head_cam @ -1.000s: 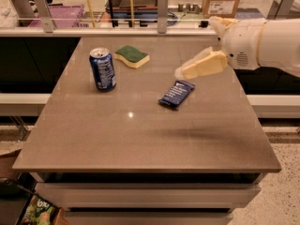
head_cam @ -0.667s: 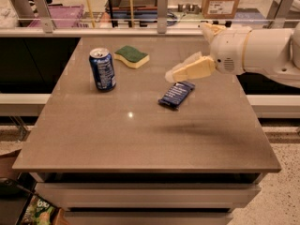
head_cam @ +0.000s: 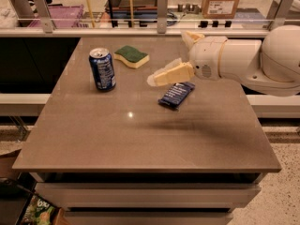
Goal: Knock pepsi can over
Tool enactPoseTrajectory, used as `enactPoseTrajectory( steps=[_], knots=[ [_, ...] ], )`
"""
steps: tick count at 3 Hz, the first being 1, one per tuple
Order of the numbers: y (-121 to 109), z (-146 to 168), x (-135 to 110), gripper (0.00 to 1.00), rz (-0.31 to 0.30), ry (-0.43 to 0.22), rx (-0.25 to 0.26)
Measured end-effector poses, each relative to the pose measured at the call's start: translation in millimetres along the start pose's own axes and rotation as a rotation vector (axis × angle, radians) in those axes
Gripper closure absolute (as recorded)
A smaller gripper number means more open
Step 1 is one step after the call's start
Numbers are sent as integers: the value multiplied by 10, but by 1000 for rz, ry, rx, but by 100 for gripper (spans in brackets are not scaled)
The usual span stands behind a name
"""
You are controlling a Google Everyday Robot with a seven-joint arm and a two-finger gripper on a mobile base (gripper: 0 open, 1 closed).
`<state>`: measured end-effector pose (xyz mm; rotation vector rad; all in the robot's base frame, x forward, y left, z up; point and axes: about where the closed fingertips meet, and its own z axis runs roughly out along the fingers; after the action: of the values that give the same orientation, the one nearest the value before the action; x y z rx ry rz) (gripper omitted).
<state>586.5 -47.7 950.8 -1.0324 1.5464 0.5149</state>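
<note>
The pepsi can (head_cam: 102, 70), blue with a silver top and white markings, stands upright on the left rear part of the brown table (head_cam: 140, 144). My gripper (head_cam: 154, 79) comes in from the right on a cream arm (head_cam: 234, 60) and hovers above the table's middle. Its fingers are open and empty, pointing left toward the can, about a can's height to the right of it and apart from it.
A green and yellow sponge (head_cam: 131, 56) lies behind and between can and gripper. A flat dark-blue snack bar wrapper (head_cam: 176, 94) lies just under and right of the gripper. A rail with posts (head_cam: 161, 6) runs behind the table's far edge.
The arm and gripper have moved left across the table, toward the can. The can, sponge and wrapper have not moved.
</note>
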Motion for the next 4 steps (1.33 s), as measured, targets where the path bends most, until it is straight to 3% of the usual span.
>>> enactPoseTrajectory(
  steps=[3,4],
  knots=[
    [-73,742,52,0,128,-34,-60],
    [-65,991,26,0,134,-48,-89]
  ],
)
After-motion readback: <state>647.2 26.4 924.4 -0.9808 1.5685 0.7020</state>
